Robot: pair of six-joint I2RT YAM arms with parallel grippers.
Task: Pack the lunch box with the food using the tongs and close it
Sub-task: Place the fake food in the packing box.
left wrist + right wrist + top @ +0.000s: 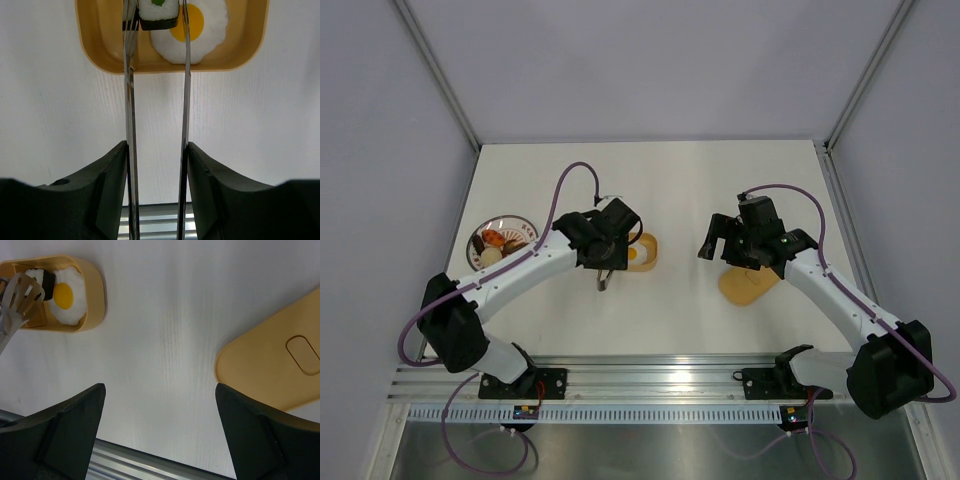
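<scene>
Tongs [131,100] were clamped in left gripper [156,150], arms part-spread, straddling rice roll [158,12] inside lunch box [95,47] beside egg [200,30]. Pinch on roll could not be told. Right gripper [160,390] was wide open near lid [265,365], likely staged for closing.

Overhead, wrist close-ups, shared lunch box [95,40]

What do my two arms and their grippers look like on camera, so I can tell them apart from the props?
The left arm and the right arm both have white links with bulky black joints, and each carries a looping purple cable. The left gripper and right gripper have matte black, wedge-shaped fingers. A small green light glows near the right wrist.
</scene>
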